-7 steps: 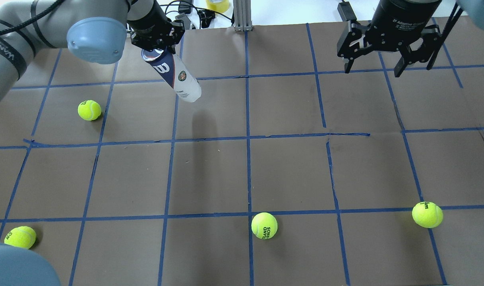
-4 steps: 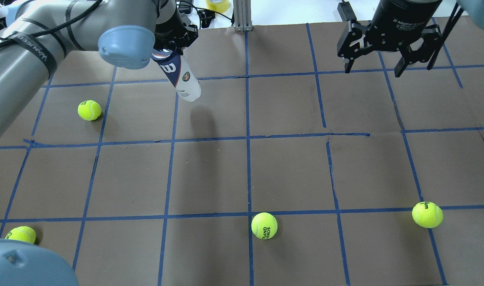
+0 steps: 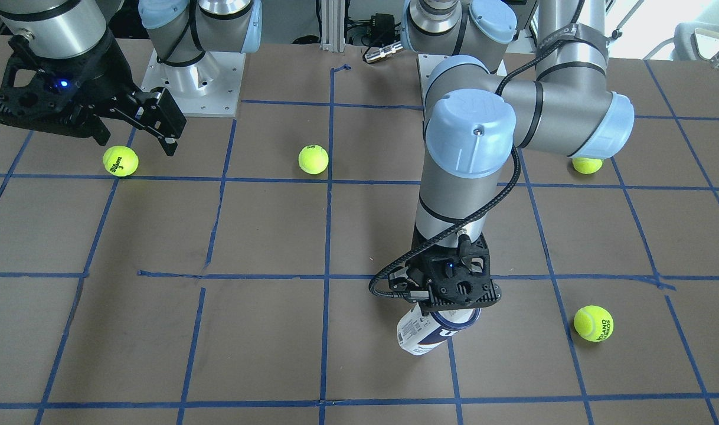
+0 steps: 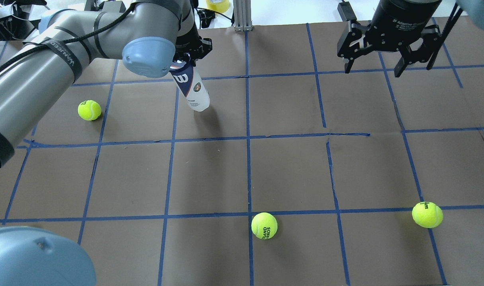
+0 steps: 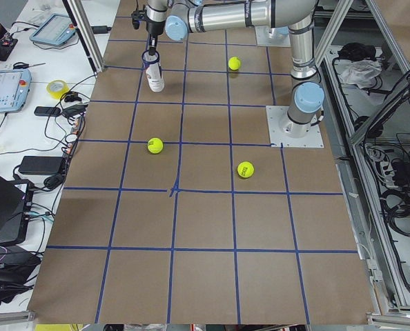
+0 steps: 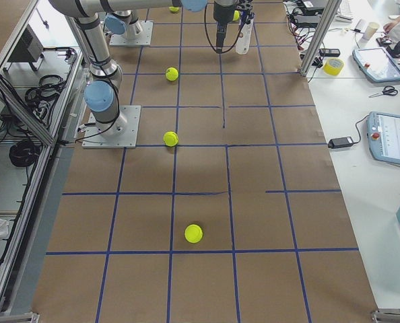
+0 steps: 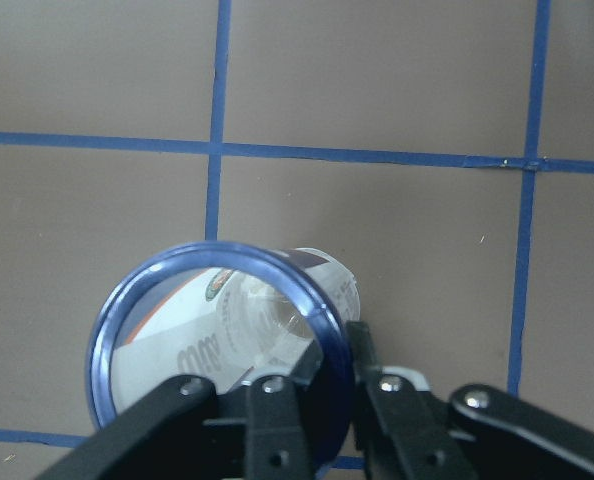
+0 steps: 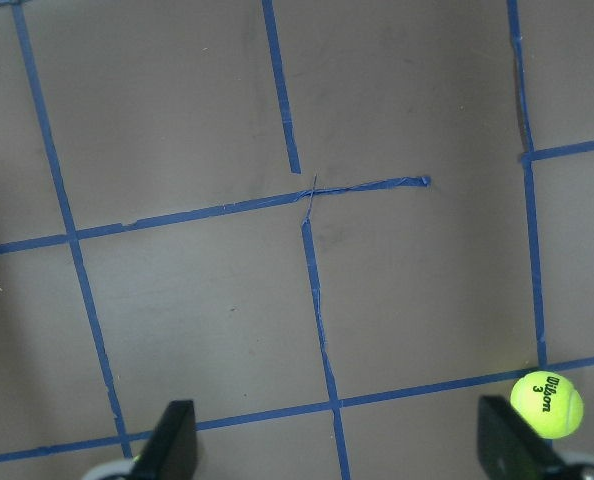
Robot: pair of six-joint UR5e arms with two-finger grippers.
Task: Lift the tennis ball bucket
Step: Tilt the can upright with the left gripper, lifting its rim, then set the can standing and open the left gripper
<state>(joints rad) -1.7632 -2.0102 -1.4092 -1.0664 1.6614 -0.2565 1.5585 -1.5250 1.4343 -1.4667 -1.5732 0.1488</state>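
Note:
The tennis ball bucket [image 4: 193,90] is a slim can with a navy band and a white label. It hangs tilted from my left gripper [image 4: 189,60], its base close to the table over its shadow; I cannot tell if it touches. In the left wrist view the fingers [image 7: 307,365] pinch the wall at the open blue rim of the can [image 7: 177,330]. In the front view the left gripper [image 3: 454,298] sits on top of the can [image 3: 421,339]. My right gripper [image 4: 371,65] is open and empty, high over the far right of the table.
Yellow tennis balls lie on the brown, blue-taped table: one left of the can [image 4: 89,110], one at front centre [image 4: 264,225], one at front right [image 4: 427,214]. Another lies by the left arm's base [image 3: 587,165]. The table's far edge is close behind the can.
My left arm has carried the can to the right and lower. The can stands more upright and its shadow has closed up to its base. The right arm has not moved.

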